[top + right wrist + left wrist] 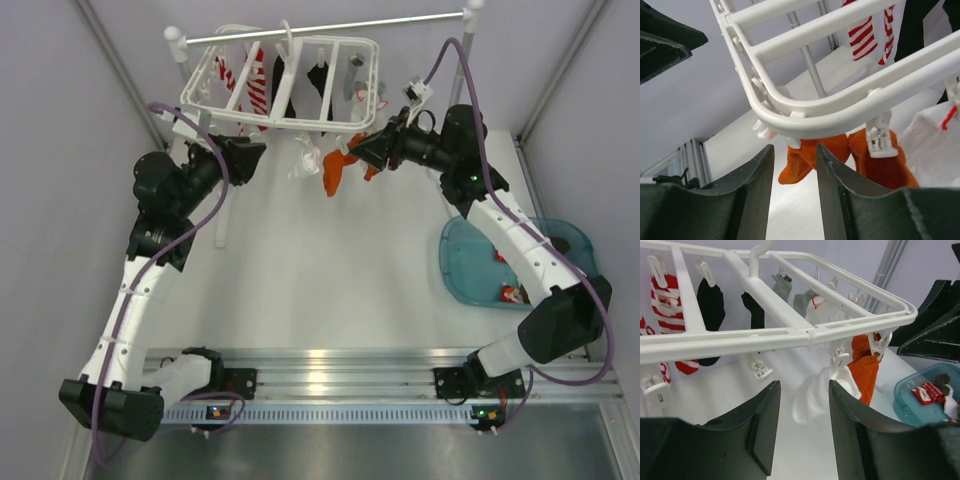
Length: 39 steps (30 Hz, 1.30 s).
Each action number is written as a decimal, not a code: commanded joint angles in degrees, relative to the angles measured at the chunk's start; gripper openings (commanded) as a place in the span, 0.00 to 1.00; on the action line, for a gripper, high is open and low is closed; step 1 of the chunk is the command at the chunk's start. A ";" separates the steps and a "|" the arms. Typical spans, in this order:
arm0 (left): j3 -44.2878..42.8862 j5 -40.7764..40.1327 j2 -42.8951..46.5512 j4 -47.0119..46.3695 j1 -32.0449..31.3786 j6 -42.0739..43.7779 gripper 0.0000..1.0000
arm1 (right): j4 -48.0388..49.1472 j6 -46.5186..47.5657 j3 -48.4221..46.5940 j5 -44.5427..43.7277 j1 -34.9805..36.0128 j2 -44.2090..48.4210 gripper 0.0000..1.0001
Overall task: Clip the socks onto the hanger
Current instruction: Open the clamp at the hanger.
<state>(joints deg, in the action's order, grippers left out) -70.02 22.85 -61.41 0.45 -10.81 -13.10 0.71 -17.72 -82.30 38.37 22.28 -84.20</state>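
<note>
Left wrist shows socks [926, 392] in the tub [904, 407], unseen by right wrist.

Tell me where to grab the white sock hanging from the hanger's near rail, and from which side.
Probably by its loose lower end: the white sock hangs limp from one clip and is free underneath. Come in level from the side of the open left gripper, which already faces it; the orange sock crowds the other side.
</note>
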 commanded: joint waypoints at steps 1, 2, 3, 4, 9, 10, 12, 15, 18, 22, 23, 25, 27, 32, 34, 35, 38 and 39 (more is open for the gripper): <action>-0.20 1.74 -1.60 -6.15 0.26 6.67 0.48 | 1.66 0.66 -3.92 -0.67 -1.19 -0.79 0.39; -0.38 2.71 -2.22 -6.68 0.26 7.56 0.48 | 1.75 0.84 -3.92 -0.58 -1.19 -0.87 0.39; -0.64 3.59 -2.66 -7.38 0.26 8.26 0.48 | 1.66 0.93 -4.09 -0.49 -1.45 -0.96 0.40; -0.56 4.39 -3.54 -8.52 0.26 9.05 0.48 | 1.49 0.93 -4.18 -0.49 -1.63 -1.14 0.40; -1.52 5.01 -6.35 -12.22 0.26 12.57 0.47 | 1.57 0.75 -4.62 -0.23 -2.24 -1.84 0.41; -1.87 5.10 -6.88 -12.31 0.26 13.27 0.47 | 1.57 0.67 -4.80 -0.23 -2.33 -2.02 0.41; -2.66 5.10 -7.50 -12.31 0.26 14.07 0.46 | 1.75 0.66 -5.06 -0.14 -2.33 -2.28 0.41; -2.41 6.24 -6.71 -11.09 0.26 13.81 0.47 | 1.92 0.66 -5.50 -0.14 -2.68 -2.89 0.42; -1.27 7.12 -4.35 -9.59 0.26 13.28 0.49 | 2.36 0.58 -5.94 -0.22 -2.68 -3.33 0.43; -0.20 3.36 -0.92 -5.75 0.44 9.86 0.51 | 2.89 -0.04 -6.47 -0.14 -2.86 -3.77 0.44; -0.38 2.38 -0.47 -4.68 0.87 9.50 0.51 | 2.98 -0.21 -6.55 -0.14 -2.77 -3.77 0.44; -0.73 0.01 0.75 -2.92 1.84 8.63 0.52 | 3.24 -0.48 -6.91 -0.31 -2.95 -4.04 0.46; -0.91 -0.26 1.29 -1.77 4.12 8.27 0.53 | 3.51 -0.65 -7.17 -0.58 -3.12 -4.30 0.47; -3.19 1.23 -0.02 -0.80 8.60 8.00 0.54 | 3.77 -1.27 -8.22 -1.10 -4.00 -5.09 0.48; -3.54 1.67 -0.73 -1.06 8.70 9.15 0.54 | 3.77 -1.27 -8.57 -1.10 -4.26 -5.44 0.48; -3.98 2.63 -1.51 -1.24 8.79 9.41 0.54 | 3.69 -1.18 -8.75 -1.10 -4.35 -5.53 0.48; -4.68 4.82 -3.45 -2.55 8.79 9.59 0.54 | 3.42 -0.92 -9.28 -0.93 -4.53 -5.97 0.48; -4.78 5.44 -3.80 -3.34 8.79 9.67 0.54 | 3.33 -0.74 -9.28 -0.93 -4.70 -6.06 0.48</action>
<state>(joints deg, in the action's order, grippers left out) -72.34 25.71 -64.07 -1.08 -2.28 -4.29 1.63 -18.24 -88.31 37.56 18.48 -89.73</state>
